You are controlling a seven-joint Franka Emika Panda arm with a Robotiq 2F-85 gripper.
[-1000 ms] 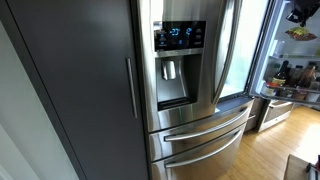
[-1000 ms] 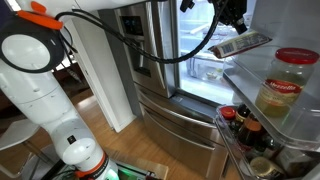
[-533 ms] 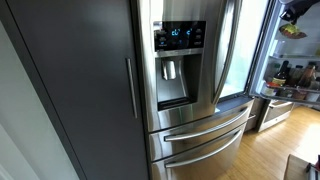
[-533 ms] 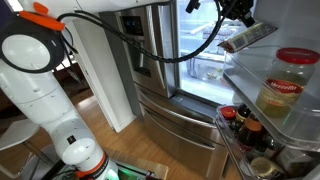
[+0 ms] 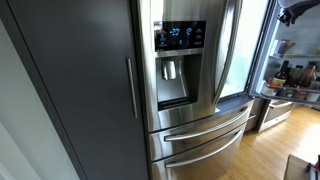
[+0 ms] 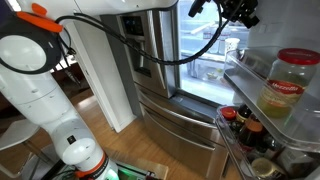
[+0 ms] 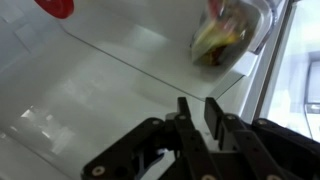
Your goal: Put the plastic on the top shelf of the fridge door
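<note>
The plastic [image 7: 225, 32], a clear bag with colourful contents, lies on a clear shelf [image 7: 150, 60] of the open fridge door in the wrist view. My gripper [image 7: 199, 108] is apart from it, its two fingers a small gap apart with nothing between them. In both exterior views the gripper [image 6: 240, 10] [image 5: 298, 10] is at the top edge, above the door shelves [image 6: 250, 62]. The fridge door [image 5: 232, 50] beside the long curved handle stands open. I cannot make out the plastic in the exterior views.
A jar with a red lid [image 6: 284, 85] stands on a door shelf below. Several bottles [image 6: 245, 125] fill the lower door shelf. The steel door with the blue-lit dispenser [image 5: 180, 60] and the drawers [image 5: 205, 135] are shut. The robot base [image 6: 109, 169] stands above the wooden floor.
The gripper held the plastic a second ago. It has let go at the top of the views, and the plastic no longer hangs under it.
</note>
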